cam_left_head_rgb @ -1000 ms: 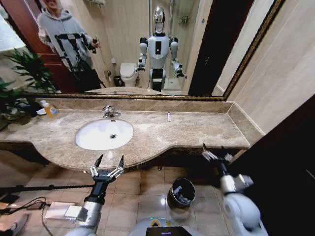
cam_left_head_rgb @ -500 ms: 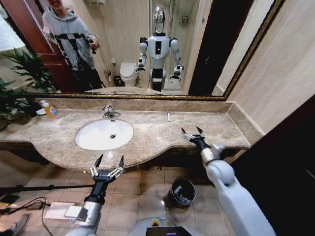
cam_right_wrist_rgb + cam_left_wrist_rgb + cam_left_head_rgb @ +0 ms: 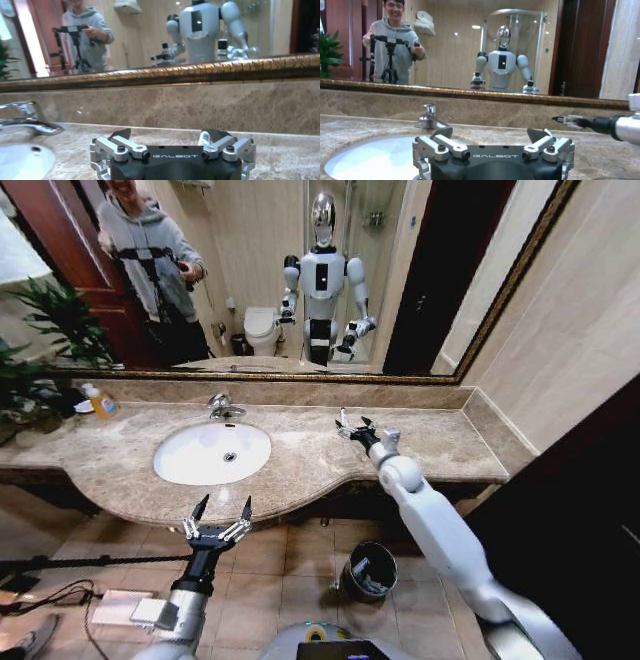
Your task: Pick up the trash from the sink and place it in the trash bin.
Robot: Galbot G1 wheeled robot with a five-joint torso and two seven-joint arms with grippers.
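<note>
- Trash [image 3: 343, 417]: one small white tube lying on the counter [image 3: 440, 442] near the back wall, right of the sink [image 3: 212, 452], just beside the right gripper's fingertips; contact cannot be told.
- Right gripper [image 3: 356, 427]: extended over the counter, jaws apart, nothing between them. In the right wrist view the tube [image 3: 203, 138] shows just behind one finger.
- Sink: white oval basin, smooth, with a chrome faucet [image 3: 222, 408] at its back edge.
- Counter: beige veined marble, polished, curved front edge.
- Left gripper [image 3: 217, 518]: held low in front of the counter edge before the sink, jaws wide apart, empty.
- Bin [image 3: 367, 570]: dark, round, shiny rim, on the tiled floor below the counter, holding light items.
</note>
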